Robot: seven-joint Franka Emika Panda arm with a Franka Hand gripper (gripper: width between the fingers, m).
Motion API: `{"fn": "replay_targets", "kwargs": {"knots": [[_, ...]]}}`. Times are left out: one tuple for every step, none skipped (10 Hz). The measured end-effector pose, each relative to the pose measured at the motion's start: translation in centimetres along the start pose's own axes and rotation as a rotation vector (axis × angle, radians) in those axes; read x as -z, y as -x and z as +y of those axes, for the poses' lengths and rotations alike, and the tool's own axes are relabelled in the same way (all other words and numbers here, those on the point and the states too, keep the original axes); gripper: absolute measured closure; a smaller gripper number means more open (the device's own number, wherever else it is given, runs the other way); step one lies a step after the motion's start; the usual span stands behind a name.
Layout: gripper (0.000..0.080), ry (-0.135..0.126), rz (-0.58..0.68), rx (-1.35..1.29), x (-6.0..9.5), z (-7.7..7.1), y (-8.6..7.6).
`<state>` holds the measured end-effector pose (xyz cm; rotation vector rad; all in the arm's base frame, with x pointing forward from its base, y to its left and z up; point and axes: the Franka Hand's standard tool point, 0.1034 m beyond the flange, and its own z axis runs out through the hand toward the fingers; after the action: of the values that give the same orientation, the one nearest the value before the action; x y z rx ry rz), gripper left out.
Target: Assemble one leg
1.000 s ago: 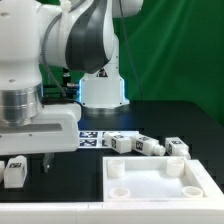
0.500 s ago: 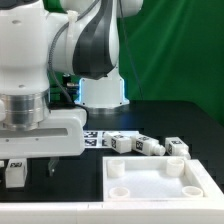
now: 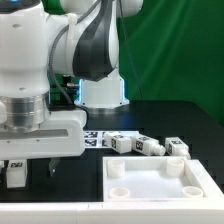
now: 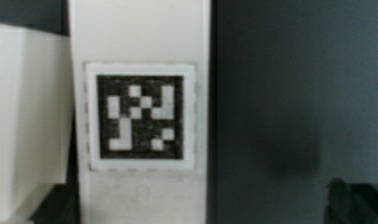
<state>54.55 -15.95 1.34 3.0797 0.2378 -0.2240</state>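
Note:
A leg (image 3: 14, 173), a small white stub with a black-and-white tag, lies on the black table at the exterior view's left. My gripper (image 3: 28, 170) hangs low over it, open, with the fingers on either side. In the wrist view the leg (image 4: 141, 110) runs up the picture with its tag facing the camera. It sits close to one dark fingertip (image 4: 54, 205), and a wide gap separates it from the other fingertip (image 4: 355, 200). The gripper (image 4: 204, 205) is not closed on it. Three more legs (image 3: 122, 142), (image 3: 150, 146), (image 3: 176, 147) lie in a row behind the panel.
A large flat white panel (image 3: 155, 185) with round corner sockets lies at the front right of the exterior view. The marker board (image 3: 92, 136) lies behind my gripper. The robot base (image 3: 103, 92) stands at the back before a green curtain.
The arm has come down and shifted slightly to the exterior view's right over the leg within the last second. In the last half second it hardly moved.

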Motion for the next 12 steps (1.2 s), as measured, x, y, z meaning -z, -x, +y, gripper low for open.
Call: {"fn": "replay_targets", "kwargs": {"knots": [[0.0178, 0.000, 0.000, 0.000, 0.0, 0.0, 0.0], [0.0358, 0.000, 0.000, 0.000, 0.0, 0.0, 0.0], [0.0358, 0.001, 0.000, 0.011, -0.1, 0.1, 0.0], [0.0511, 0.001, 0.001, 0.021, -0.1, 0.3, 0.1], [0.0511, 0.001, 0.001, 0.019, -0.1, 0.4, 0.1], [0.0511, 0.001, 0.001, 0.011, -0.1, 0.3, 0.2], [0.0511, -0.003, -0.003, -0.011, 0.0, 0.0, 0.4], [0.0511, -0.012, -0.016, -0.063, 0.2, -0.7, 0.9], [0.0511, -0.018, -0.025, -0.101, 0.4, -1.6, 1.4], [0.0510, -0.023, -0.035, -0.159, 0.7, -2.7, 1.6], [0.0510, -0.025, -0.040, -0.198, 1.0, -3.5, 1.7], [0.0510, -0.021, -0.031, -0.190, 1.2, -3.8, 1.4]]}}
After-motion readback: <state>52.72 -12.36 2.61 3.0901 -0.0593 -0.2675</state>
